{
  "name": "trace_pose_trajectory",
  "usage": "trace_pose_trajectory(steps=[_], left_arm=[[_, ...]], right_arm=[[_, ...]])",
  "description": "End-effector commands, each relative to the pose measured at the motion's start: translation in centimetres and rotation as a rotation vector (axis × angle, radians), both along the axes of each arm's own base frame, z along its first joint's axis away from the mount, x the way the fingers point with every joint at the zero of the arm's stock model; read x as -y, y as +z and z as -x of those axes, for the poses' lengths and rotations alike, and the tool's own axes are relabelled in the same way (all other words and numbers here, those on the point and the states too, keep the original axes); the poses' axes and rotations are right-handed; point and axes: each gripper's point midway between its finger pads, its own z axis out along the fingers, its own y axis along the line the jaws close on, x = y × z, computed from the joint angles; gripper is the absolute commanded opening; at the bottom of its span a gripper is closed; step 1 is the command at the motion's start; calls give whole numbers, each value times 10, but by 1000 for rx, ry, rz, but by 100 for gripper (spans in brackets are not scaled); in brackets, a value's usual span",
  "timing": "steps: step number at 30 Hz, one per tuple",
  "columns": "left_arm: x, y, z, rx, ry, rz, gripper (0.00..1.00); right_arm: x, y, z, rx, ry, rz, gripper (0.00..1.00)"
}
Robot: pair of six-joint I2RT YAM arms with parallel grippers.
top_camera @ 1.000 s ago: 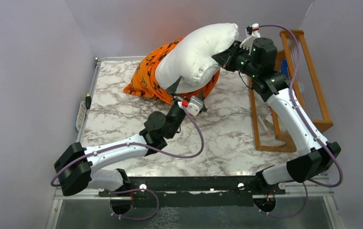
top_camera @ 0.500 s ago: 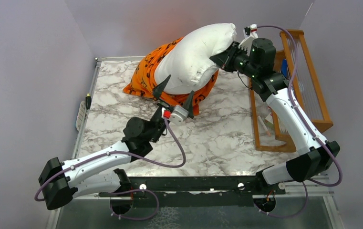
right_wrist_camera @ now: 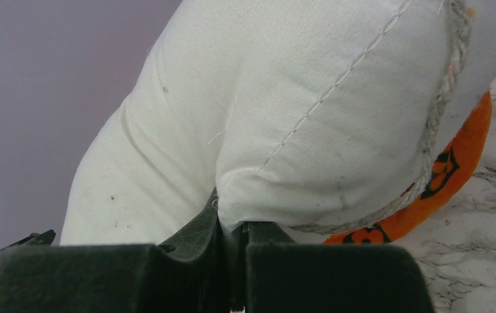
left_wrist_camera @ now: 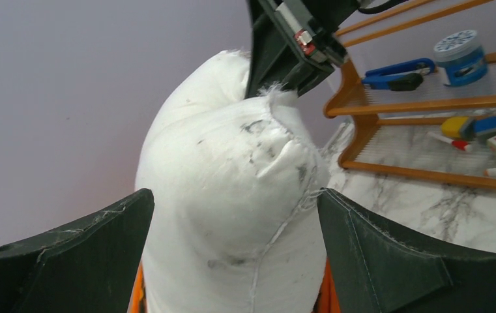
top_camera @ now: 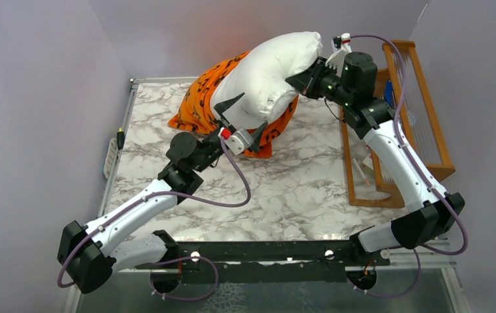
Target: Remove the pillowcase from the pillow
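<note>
On your grey-veined marble counter [top_camera: 310, 189], the plump white stuffed pillow [top_camera: 264, 75] is held up at a slant. Its lower end sits in the bright orange, black-printed fabric pillowcase [top_camera: 199, 98], bunched at the far side. Your right claw [top_camera: 300, 81] pinches a deep fold of the pillow, and that hold could slip. Your left claw [top_camera: 244, 119] gapes wide around the pillow's lower part. Closing there would likely catch stuffing, not cloth.

The lower end of the plump white stuffed pillow [top_camera: 264, 72] is hidden inside the bright orange printed fabric pillowcase [top_camera: 196, 107]. Fingertips of the right end effector [right_wrist_camera: 232, 238] are buried in pillow folds. The left wrist view crops the pillowcase to slivers.
</note>
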Motion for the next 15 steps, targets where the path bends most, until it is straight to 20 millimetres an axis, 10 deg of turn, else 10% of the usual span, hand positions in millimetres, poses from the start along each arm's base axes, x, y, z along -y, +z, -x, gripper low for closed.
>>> trace_pose_trajectory(steps=[1,15], left_arm=[[29,-2,12,-52,-197,-52,99],[39,-39,-64,-146,10,-103,99]], right_arm=[[-9,33,16,93,71,-48,1],[-14,46,29,105,126,-88,1]])
